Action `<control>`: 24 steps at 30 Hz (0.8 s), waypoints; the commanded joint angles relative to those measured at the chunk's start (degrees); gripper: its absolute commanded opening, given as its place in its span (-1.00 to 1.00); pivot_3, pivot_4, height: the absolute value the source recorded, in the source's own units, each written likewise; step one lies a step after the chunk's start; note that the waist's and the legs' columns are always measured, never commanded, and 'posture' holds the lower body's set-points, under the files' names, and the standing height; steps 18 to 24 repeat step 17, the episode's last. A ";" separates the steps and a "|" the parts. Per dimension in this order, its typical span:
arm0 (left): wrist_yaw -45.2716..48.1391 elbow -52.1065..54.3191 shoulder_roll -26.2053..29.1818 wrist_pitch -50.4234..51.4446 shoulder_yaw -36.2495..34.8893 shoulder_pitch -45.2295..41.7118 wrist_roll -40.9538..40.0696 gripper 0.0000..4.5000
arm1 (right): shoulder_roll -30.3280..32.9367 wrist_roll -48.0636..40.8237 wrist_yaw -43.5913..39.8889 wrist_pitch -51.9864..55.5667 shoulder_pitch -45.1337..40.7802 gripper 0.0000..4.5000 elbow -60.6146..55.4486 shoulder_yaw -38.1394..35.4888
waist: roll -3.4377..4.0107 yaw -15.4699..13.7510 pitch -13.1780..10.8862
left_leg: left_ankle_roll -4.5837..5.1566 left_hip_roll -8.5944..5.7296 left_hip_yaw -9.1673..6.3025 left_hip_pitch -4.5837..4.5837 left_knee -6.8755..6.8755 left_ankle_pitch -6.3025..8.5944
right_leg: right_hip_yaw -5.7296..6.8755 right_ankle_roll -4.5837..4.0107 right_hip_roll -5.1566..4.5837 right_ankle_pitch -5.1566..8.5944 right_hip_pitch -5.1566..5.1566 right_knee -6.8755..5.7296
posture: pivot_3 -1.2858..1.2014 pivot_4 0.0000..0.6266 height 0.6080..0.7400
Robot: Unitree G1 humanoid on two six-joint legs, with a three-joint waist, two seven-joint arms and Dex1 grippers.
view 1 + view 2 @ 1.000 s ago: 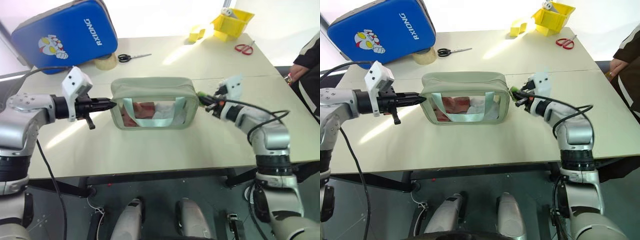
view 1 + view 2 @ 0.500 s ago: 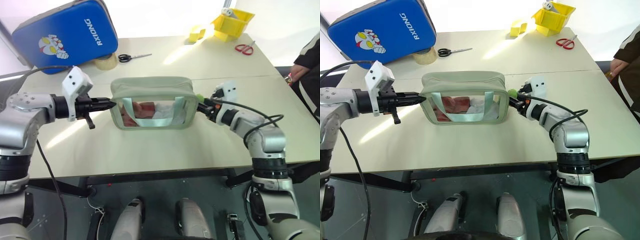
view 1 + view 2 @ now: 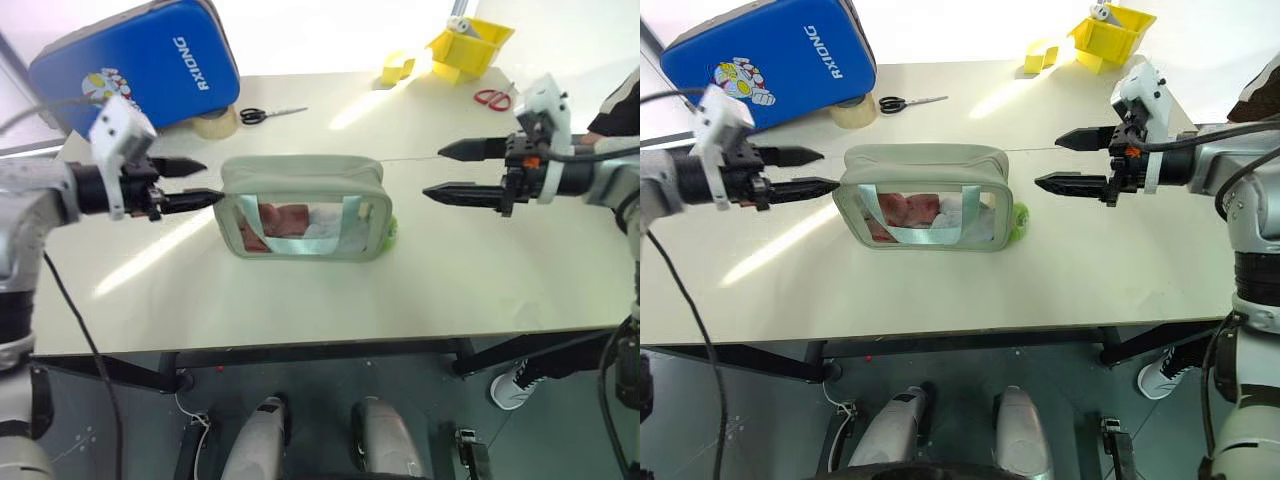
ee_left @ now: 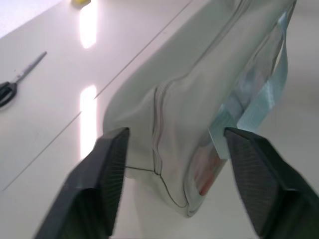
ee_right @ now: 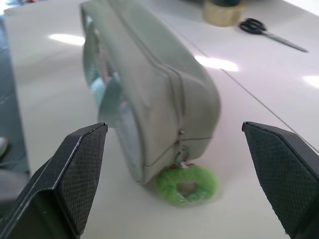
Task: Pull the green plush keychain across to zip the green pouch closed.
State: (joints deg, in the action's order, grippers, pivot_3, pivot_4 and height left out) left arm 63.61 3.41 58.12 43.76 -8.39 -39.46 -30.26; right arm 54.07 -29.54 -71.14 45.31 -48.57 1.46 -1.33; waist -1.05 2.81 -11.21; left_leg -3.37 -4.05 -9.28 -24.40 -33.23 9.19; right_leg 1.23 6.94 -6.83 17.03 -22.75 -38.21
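The green pouch [image 3: 305,205] stands upright mid-table, its clear window showing reddish and white contents. Its zipper runs shut along the top in the right wrist view, down to the end of the green pouch [image 5: 164,84]. The green plush keychain [image 3: 390,232] lies on the table at the pouch's right end, hanging from the zipper pull; it is a fuzzy lime ring [image 5: 187,184]. My left gripper [image 3: 205,182] is open, level with the pouch's left end and just apart from it. My right gripper [image 3: 432,172] is open and empty, raised to the right of the pouch.
A blue padded case [image 3: 130,65] leans at the back left, with a tape roll [image 3: 212,122] and black scissors [image 3: 265,114] beside it. Yellow bins [image 3: 465,45] and red scissors [image 3: 488,97] sit at the back right. A person's sleeve [image 3: 620,100] shows at the right edge.
Both grippers have opened. The right one let go of the keychain, rose and drew back to the right. The left one lifted a little at the pouch's left end. The keychain dropped onto the table.
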 commanded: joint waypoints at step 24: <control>-36.81 -9.92 -20.24 -18.68 -17.41 18.77 11.64 0.96 | -22.24 14.99 44.74 -15.50 17.42 1.00 0.53 -10.26 | -0.06 -0.47 0.08 | -0.03 -0.02 0.23 0.07 0.01 -0.01 | -0.38 0.09 -0.02 -0.08 -0.06 -0.05 | 0.03 -0.52 1.00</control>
